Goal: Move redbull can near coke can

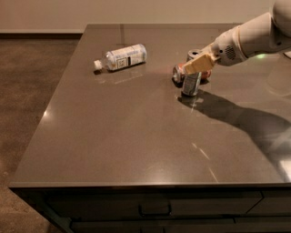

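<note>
Since the redbull can point(191, 85) stands upright directly under my tool point(197, 64) (clenched or released, I cannot tell), I'd lift straight up. The coke can point(207, 74) lies just behind it.

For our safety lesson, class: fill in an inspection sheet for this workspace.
Surface: glossy dark grey countertop.
Job's things: slim silver-grey metal can upright, close in front of red-orange soda can; contact unclear.
Clutter: clear plastic bottle lying on its side, far left.
Grippers: tan end effector at the slim can's top.
Cables: nothing seen.
Surroundings: brown carpet, pale wall, drawer handle below.
</note>
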Available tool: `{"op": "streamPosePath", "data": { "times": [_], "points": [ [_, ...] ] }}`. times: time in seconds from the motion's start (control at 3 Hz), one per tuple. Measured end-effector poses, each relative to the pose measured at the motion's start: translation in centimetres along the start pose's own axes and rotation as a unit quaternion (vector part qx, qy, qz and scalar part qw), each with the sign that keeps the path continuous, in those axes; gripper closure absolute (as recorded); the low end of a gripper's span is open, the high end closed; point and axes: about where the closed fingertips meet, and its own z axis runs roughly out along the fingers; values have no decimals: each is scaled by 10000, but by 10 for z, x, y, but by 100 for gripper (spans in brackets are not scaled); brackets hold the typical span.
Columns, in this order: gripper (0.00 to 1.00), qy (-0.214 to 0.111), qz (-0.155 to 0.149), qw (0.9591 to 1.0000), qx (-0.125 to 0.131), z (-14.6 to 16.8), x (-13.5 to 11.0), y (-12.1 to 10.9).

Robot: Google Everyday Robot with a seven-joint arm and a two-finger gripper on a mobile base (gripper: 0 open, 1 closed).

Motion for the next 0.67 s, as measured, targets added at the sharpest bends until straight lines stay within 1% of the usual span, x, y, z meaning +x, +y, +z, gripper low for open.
{"op": "streamPosePath", "data": {
  "times": [0.33,0.67],
  "points": [
    [16,-72,-12,10000,-24,0,3,-1],
    [0,-63,-14,10000,-49,3,3,0]
  ]
}}
